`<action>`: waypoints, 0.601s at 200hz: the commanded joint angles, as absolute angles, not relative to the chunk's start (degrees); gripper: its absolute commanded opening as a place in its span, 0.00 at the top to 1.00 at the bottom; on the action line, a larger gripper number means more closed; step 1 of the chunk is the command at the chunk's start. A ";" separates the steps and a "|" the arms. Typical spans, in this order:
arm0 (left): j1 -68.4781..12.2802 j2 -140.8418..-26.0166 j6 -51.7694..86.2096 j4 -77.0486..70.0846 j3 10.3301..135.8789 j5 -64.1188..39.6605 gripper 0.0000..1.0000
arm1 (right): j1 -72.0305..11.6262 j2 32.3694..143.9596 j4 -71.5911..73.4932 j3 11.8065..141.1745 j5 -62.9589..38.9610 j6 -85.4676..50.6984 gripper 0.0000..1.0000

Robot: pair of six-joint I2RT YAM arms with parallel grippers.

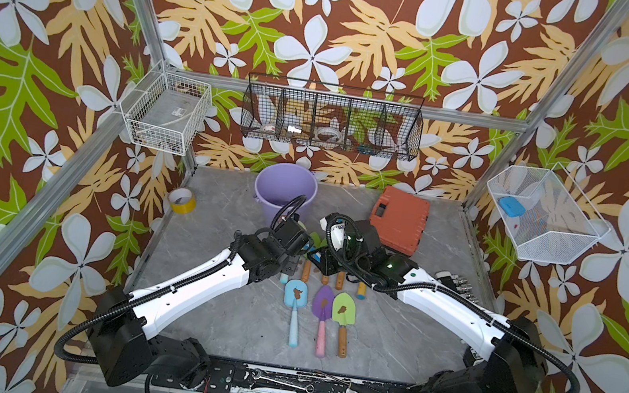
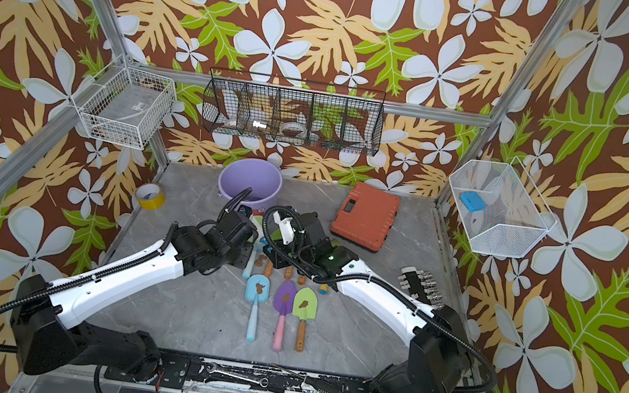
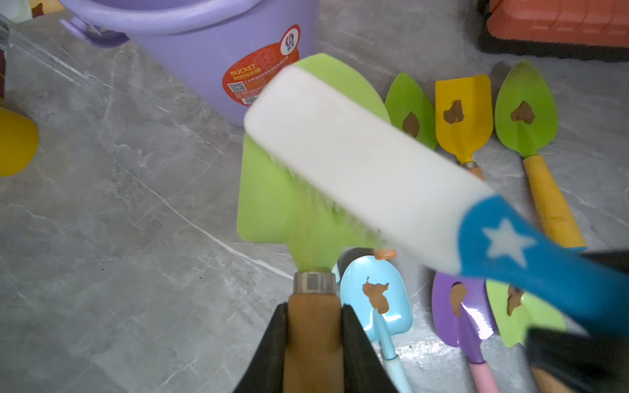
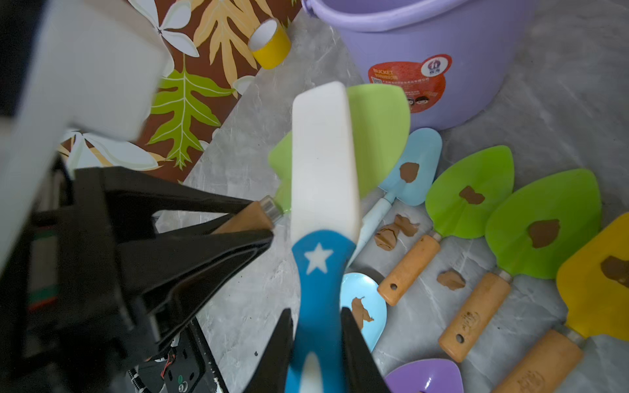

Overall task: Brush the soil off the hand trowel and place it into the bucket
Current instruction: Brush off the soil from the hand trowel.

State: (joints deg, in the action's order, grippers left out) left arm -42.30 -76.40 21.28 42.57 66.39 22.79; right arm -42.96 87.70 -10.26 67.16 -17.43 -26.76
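Your left gripper (image 3: 313, 314) is clamped on the wooden handle (image 3: 313, 340) of the lime-green hand trowel (image 3: 269, 204), jaws tight on both sides just below the metal ferrule. Your right gripper (image 4: 315, 316) is clamped on the blue, star-marked handle of the brush (image 4: 323, 153).

The brush's white head lies across the trowel blade, bristles touching it. The blade is raised above the lying trowels, tip towards the bucket (image 3: 190, 64), near its stickered side and outside it.

Loose soil clumps (image 4: 388, 234) sit on the grey table (image 3: 102, 238) among the lying trowels' wooden handles. There is one soil patch each on the light-blue trowel (image 3: 377, 296), purple trowel (image 3: 452, 306) and yellow trowel (image 3: 463, 112).

The blade area under the brush head is hidden, so you can't tell if soil sits there. In both top views the arms cover the grippers.
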 commanded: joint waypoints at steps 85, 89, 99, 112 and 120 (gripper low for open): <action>-29.49 -89.37 17.27 40.08 85.40 25.02 1.00 | -32.17 74.57 -6.47 58.79 -10.38 -28.77 1.00; -29.06 -90.73 17.27 40.43 87.16 24.92 1.00 | -32.17 74.46 -6.34 58.56 -10.26 -28.97 1.00; -27.91 -94.11 17.64 41.35 90.64 25.17 1.00 | -32.17 74.18 -5.52 57.67 -10.51 -29.35 1.00; -26.52 -97.83 18.20 42.27 94.84 24.44 1.00 | -32.17 74.23 -4.96 57.08 -10.91 -29.78 1.00; -25.97 -100.28 18.58 43.06 97.33 24.22 1.00 | -32.17 74.40 -4.71 56.82 -11.22 -29.95 1.00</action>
State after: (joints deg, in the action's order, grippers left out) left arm -27.62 -95.72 17.98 41.41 91.81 24.51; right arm -32.25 74.46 -7.55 57.39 -10.72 -28.75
